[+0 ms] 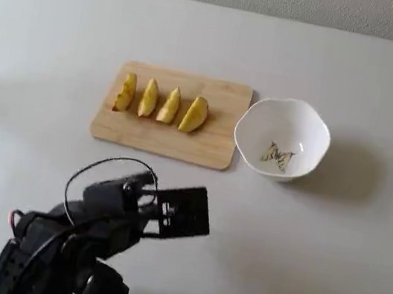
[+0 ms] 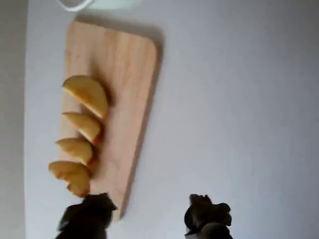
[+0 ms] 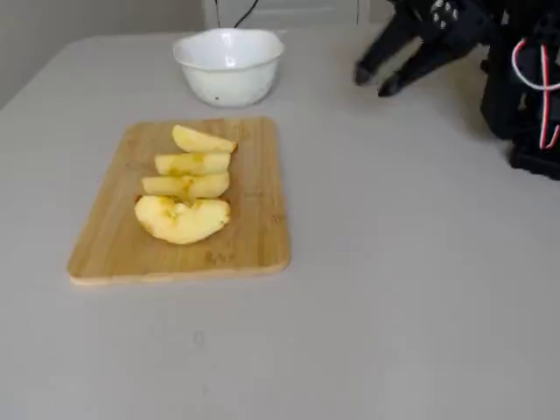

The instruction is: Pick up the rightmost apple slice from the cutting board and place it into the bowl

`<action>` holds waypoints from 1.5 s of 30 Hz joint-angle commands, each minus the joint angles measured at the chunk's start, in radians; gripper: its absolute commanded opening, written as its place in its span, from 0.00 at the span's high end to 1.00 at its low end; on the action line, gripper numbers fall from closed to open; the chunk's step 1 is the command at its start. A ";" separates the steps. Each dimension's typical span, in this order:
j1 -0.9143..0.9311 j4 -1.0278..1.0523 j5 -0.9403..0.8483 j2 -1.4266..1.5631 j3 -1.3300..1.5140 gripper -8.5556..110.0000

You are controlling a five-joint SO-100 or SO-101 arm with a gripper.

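Four wedges lie in a row on the cutting board (image 1: 166, 123); the apple slice (image 1: 194, 114) is the right end one in a fixed view, nearest the bowl (image 1: 282, 137), which sits just right of the board on the bench (image 1: 315, 250). The other three wedges (image 1: 148, 98) lie to its left. In the wrist view the slice (image 2: 87, 94) is the top one. The tool (image 3: 374, 80) hovers near side of the board, fingers spread, holding nothing, well apart from the slice.
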 commanded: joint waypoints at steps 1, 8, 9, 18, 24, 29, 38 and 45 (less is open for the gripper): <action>-0.009 -0.003 0.143 -0.669 -0.522 0.64; -0.075 0.170 0.195 -1.244 -1.081 0.53; -0.077 0.169 0.124 -1.287 -1.112 0.52; 0.055 0.229 -0.489 -1.612 -1.440 0.58; 0.066 0.301 -0.712 -1.758 -1.638 0.58; 0.046 0.348 -0.776 -1.882 -1.798 0.57; 0.063 0.540 -0.801 -2.309 -2.399 0.58; 0.048 0.647 -0.793 -2.507 -2.669 0.59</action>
